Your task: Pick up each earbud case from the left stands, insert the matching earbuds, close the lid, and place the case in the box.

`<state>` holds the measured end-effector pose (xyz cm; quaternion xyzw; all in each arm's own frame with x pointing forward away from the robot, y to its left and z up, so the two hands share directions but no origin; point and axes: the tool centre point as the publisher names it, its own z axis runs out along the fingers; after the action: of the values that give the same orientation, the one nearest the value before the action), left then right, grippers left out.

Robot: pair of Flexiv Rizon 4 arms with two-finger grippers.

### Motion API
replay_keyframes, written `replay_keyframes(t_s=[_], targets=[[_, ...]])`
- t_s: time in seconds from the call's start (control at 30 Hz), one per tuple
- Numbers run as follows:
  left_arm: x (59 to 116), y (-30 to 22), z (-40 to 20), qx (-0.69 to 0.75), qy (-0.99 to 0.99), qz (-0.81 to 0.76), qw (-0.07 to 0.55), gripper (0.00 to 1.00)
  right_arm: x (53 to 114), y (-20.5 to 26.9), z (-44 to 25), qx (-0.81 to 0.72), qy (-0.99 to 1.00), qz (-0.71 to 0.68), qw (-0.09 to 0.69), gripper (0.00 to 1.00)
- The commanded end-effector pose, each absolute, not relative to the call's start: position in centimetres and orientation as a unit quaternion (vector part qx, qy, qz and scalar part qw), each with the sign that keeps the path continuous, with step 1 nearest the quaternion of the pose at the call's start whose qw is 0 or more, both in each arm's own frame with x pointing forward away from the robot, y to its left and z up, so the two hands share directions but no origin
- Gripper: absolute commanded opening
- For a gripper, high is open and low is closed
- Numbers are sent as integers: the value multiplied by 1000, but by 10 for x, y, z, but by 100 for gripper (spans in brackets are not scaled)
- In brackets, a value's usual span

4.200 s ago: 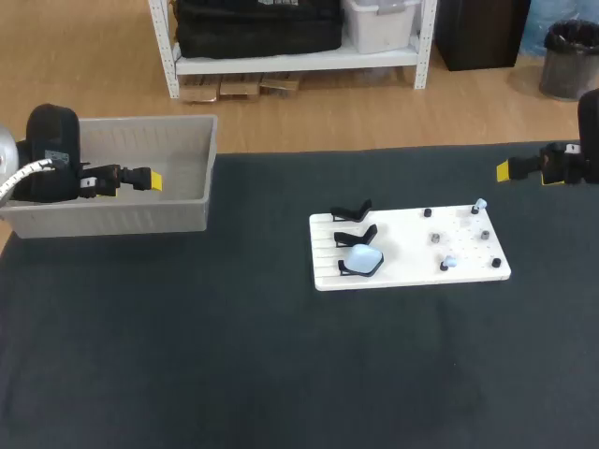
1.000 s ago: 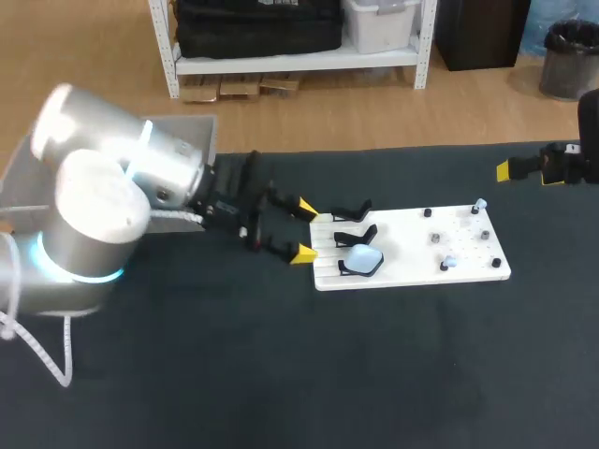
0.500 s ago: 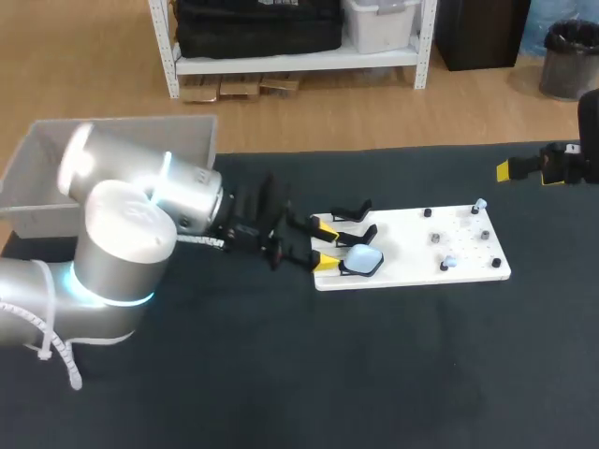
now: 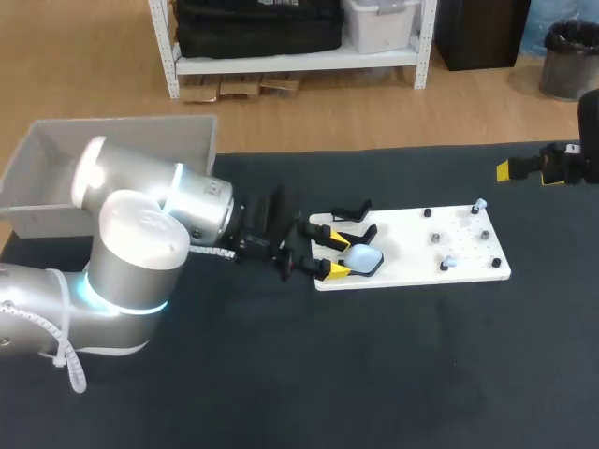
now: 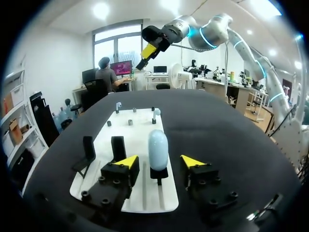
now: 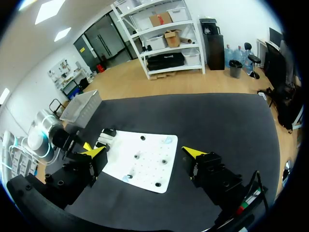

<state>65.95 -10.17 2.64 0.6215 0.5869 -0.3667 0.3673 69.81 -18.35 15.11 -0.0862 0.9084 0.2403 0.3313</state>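
My left gripper (image 4: pixel 329 251) is just left of the middle of the frame, with its fingers spread. The pale blue earbud case (image 4: pixel 363 258) stands between them, untouched, on its black stand (image 5: pixel 159 174) at the left end of the white board (image 4: pixel 412 245). My right gripper (image 6: pixel 145 152) hangs at the right edge, also spread wide, and the grey box (image 4: pixel 140 122) sits in the upper left.

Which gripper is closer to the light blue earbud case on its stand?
Left. The left gripper has its open fingers either side of the earbud case, not touching; the right gripper sits far off, past the white board.
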Motion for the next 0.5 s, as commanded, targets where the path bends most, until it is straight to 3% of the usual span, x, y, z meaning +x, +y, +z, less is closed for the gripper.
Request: replay_keyframes(t_s=[0.03,0.5], targets=[[664,-109,22,619,587,-368,371,49,699,-185,150,-88,908,243,331,100],[670,-118,19,613,589,-369,375,47,699,-185,150,-88,908,243,331,100]])
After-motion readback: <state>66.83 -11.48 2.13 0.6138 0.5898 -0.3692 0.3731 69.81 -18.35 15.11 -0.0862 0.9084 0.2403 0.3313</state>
